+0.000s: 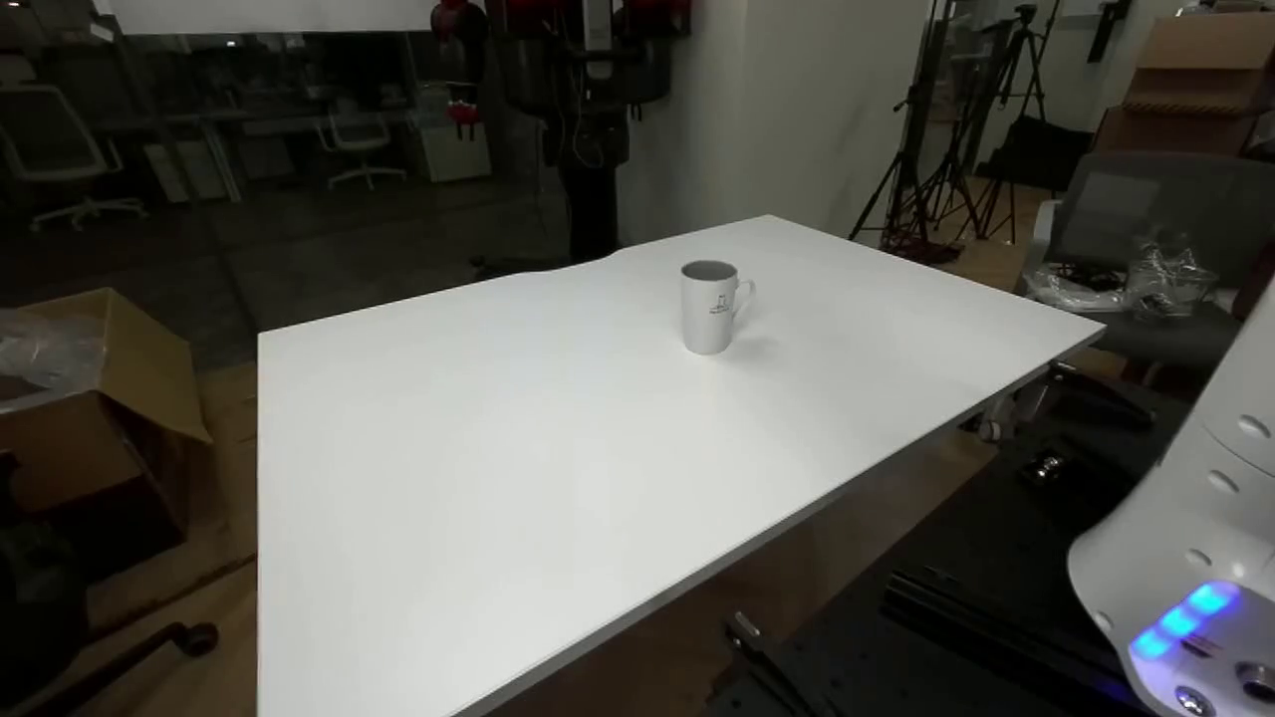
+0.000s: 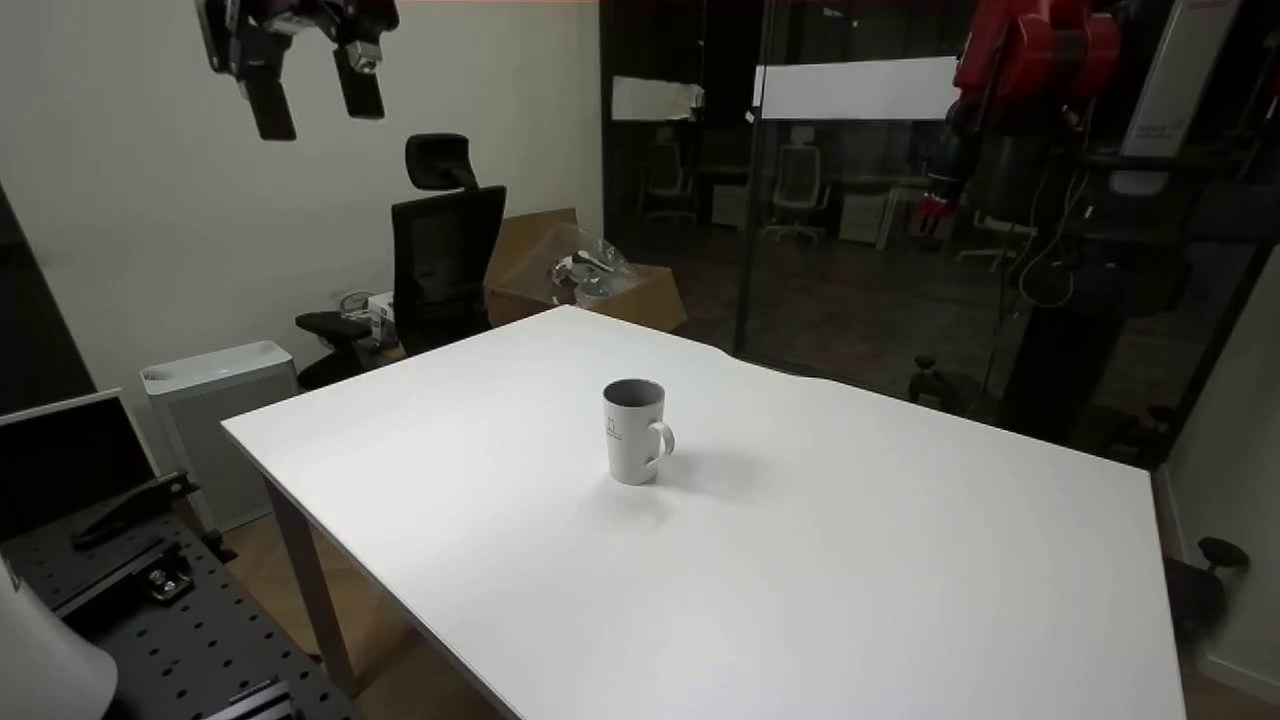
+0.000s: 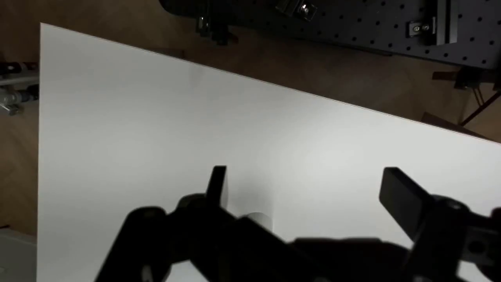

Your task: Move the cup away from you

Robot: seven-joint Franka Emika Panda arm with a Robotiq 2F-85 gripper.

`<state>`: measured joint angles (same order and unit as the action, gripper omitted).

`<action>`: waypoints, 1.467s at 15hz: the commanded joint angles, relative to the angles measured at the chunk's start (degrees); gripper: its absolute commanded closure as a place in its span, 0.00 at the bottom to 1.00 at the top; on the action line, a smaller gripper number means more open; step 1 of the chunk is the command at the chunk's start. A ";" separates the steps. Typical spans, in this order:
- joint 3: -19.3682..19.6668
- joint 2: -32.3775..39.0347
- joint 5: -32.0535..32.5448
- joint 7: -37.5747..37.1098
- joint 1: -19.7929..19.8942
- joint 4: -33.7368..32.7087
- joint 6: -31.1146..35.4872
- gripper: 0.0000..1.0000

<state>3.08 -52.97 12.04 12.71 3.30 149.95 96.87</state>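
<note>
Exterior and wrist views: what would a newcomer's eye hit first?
Probably the cup, upright on the broad white table in both exterior views. Next, likely the blue lights on the white arm, low at the right edge of an exterior view. Then the black gripper, open, at the top left of an exterior view and looming across the bottom of the wrist view.
</note>
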 commanded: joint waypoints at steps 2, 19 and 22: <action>0.98 0.50 0.06 -1.58 -1.28 -0.13 1.56 0.00; 11.72 17.15 -10.56 14.49 -10.89 -3.82 29.53 0.00; 9.48 11.91 -7.90 15.70 -8.13 0.31 28.55 0.00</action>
<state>13.19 -41.16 4.72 27.99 -5.52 150.39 125.58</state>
